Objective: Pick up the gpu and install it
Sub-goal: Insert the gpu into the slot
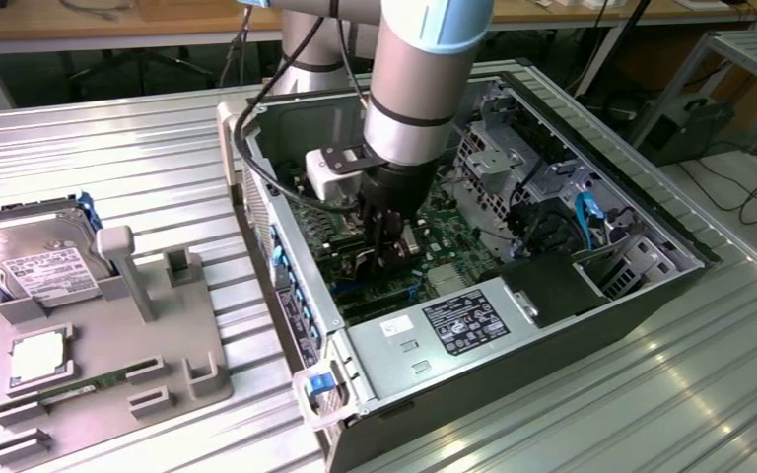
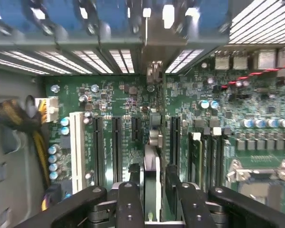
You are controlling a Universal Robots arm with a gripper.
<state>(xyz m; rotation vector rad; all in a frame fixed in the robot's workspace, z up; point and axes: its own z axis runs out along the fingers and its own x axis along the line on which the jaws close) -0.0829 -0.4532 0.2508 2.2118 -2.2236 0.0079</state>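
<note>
We see pincer [image 2: 152, 190] pinching gpu [image 2: 152, 164] edge-on, card upright between fingers [image 2: 129, 199], low over green motherboard [image 2: 256, 99] among black slots. We see arm inside open computer case [image 1: 642, 286] on bench [image 1: 642, 394]. Farther off: grey fixture [image 1: 115, 365] with hard drive [image 1: 36, 261].

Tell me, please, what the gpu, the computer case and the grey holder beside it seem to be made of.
The gpu, seen edge-on in the gripper: probably a dark circuit board with a pale, slightly shiny metal strip. The computer case: likely sheet metal, dark painted outside, bare grey with punched holes inside. The grey holder: matte, uniform grey with blocky posts, so likely plastic.
</note>
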